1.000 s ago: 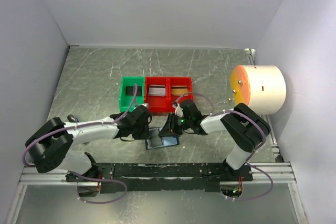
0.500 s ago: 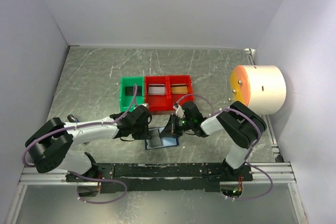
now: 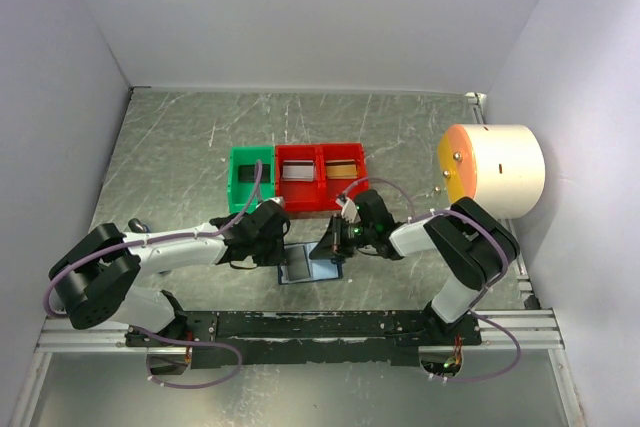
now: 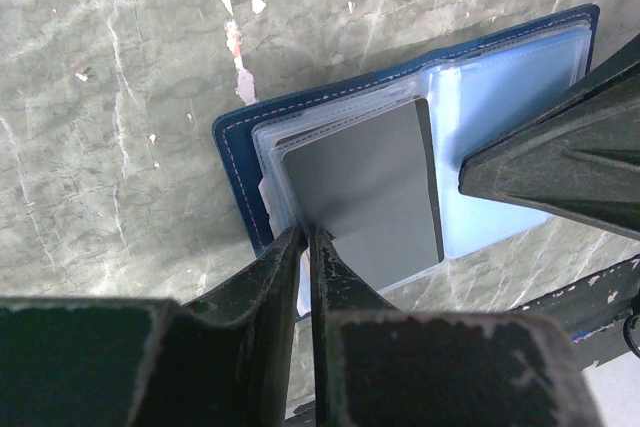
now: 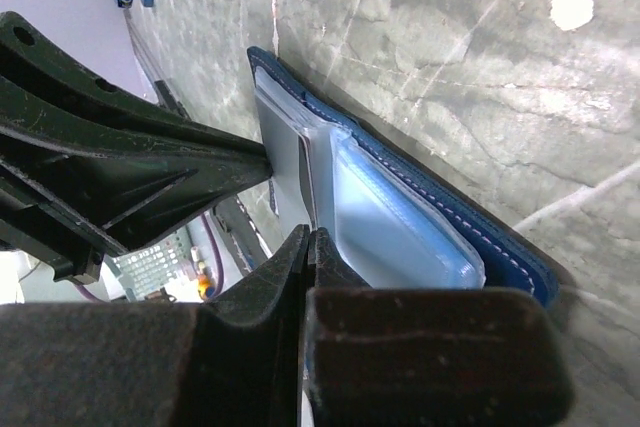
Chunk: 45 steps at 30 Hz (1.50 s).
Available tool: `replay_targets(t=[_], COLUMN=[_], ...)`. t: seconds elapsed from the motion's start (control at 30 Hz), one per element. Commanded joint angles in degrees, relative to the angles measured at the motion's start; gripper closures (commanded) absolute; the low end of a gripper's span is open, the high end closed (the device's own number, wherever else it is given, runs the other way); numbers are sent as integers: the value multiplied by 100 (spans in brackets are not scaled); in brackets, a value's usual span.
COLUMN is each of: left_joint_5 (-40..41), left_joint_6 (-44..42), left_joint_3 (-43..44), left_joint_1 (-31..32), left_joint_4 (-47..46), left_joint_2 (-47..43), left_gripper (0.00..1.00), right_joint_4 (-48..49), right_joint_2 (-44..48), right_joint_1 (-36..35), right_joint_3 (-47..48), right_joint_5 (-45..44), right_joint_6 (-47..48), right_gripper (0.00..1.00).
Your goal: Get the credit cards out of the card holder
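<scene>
Left gripper (image 4: 305, 237) is pinched on the left edge of the card holder (image 4: 238, 172), which lies open and flat between both grippers. A grey card (image 4: 365, 187) sits just past its fingertips. Right gripper (image 5: 308, 239) is clamped tight at that card's far edge; whether on card or sleeve is hard to tell.

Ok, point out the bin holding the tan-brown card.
The red bin farthest right, away from the green bin; the middle red bin holds a silvery card instead.
</scene>
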<state>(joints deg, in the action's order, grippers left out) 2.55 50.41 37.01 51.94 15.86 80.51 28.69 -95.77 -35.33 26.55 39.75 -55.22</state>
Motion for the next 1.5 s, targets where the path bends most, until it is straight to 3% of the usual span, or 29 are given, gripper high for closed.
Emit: replay_targets(t=[0.0,0.07,0.17,0.3,0.43,0.6,1.23,1.47], left_joint_5=[214,188,127,-29,-166,-254,114,158], left_joint_6=[-128,-145,-161,-198,-138,-50,13,-50], left_joint_3=[-230,-238,-259,-282,-336,-417,-472,-350], left_joint_1=[38,35,39,36,39,40,43,37], left_joint_4=[503,475,378,216,32,-132,202,198], left_joint_2=[178,143,68,18,43,32,-319,-407], left_gripper=[80,79,78,77,78,80,87,84], right_joint_4=[-257,-362,-532,-577,-61,259,-276,-478], right_joint_2=[104,91,11,-262,-469,-350,220,261], right_joint_1=[67,40,-71,-344,-516,-501,8,83], right_joint_3=[11,85,242,433,362,209,-220,-119], right_joint_5=[-32,-41,-44,-187,-143,-72,-214,-34], right_joint_6=[212,251,355,354,-9,-145,168,379], right_gripper=[100,100,82,75,79,100,100,100])
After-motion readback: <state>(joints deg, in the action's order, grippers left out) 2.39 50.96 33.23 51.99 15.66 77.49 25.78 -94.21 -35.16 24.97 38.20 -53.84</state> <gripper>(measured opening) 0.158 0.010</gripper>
